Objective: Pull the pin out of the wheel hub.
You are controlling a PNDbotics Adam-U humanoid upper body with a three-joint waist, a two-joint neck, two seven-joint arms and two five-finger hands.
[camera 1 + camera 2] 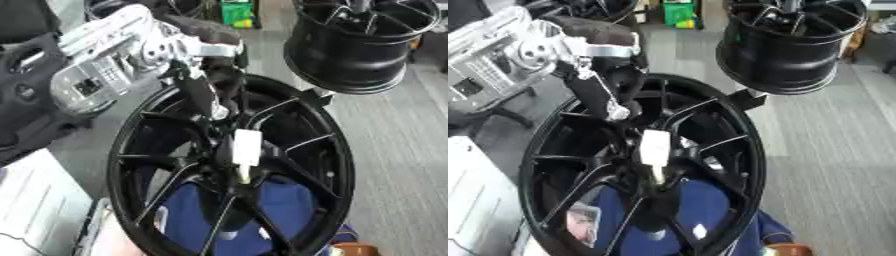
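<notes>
Pin [246,149]: a short, pale, blocky piece standing at the centre of the hub [229,165], with a thinner stem [242,173] running down from it into the dark bore. The wheel [337,165] lies roughly flat, face up, black spokes fanning out from that centre, and blue cloth [280,205] shows through the lower gaps. My left hand [610,102] comes in from the upper left and hangs just above the pin, dark fingers [203,97] pointing down toward it; I cannot tell whether they are spread or pressed together, and I cannot see them touching the pin. My right hand is nowhere in view. I judge the pin to be light, rigid and probably smooth, so it may slip if I catch only its tip; the broad pale head is the place to pinch, from two opposite sides, with the pull kept along the line of the stem so it does not bind in the bore. The wheel looks heavy and stiff, and should stay put while the pin comes out, though nothing visible shows what props it. A second wheel [359,47] sits well apart toward the upper right, clear of the work. The pin is not yet out.
</notes>
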